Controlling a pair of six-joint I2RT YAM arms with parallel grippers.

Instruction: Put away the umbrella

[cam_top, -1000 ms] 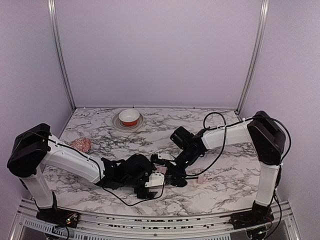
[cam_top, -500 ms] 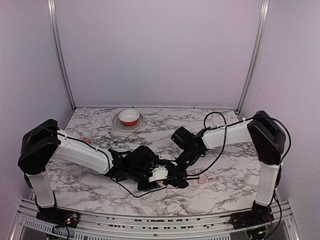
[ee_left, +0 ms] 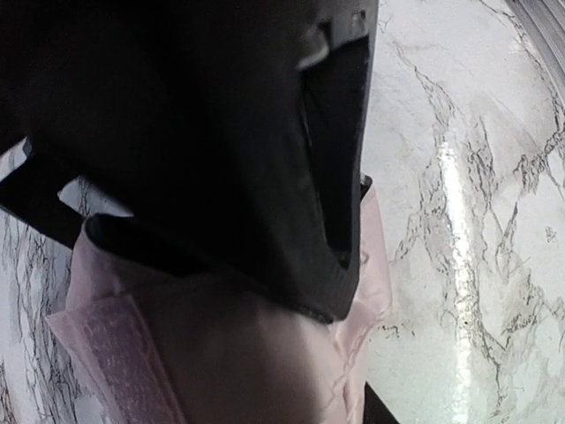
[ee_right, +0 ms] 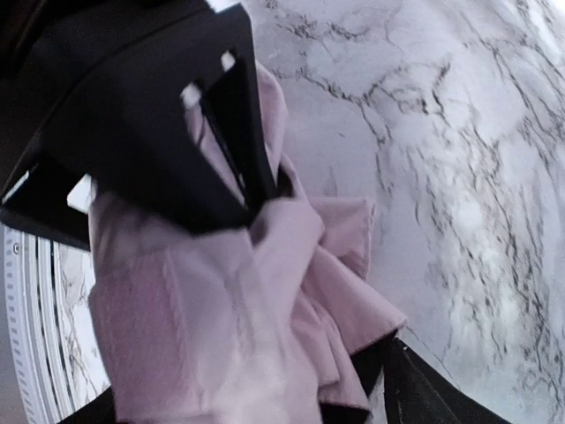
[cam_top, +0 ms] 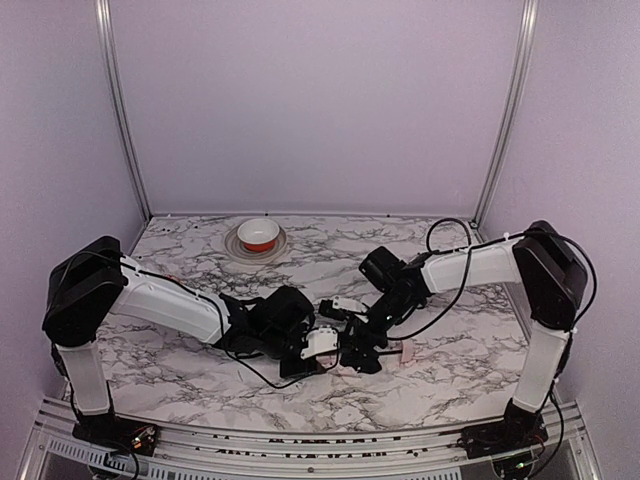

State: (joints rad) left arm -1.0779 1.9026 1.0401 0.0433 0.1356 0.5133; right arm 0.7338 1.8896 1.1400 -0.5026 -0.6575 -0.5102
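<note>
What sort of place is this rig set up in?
Most likely a lab test booth, not a home: plain lilac walls framed by metal rails, a marble-pattern tabletop, and a red-and-white bowl as a prop.

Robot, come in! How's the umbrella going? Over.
Left gripper shut on umbrella fabric. Right gripper open around it. Bowl far back, nothing blocking.

bunched pale pink umbrella (ee_right: pixel 221 309), lying flat
</note>
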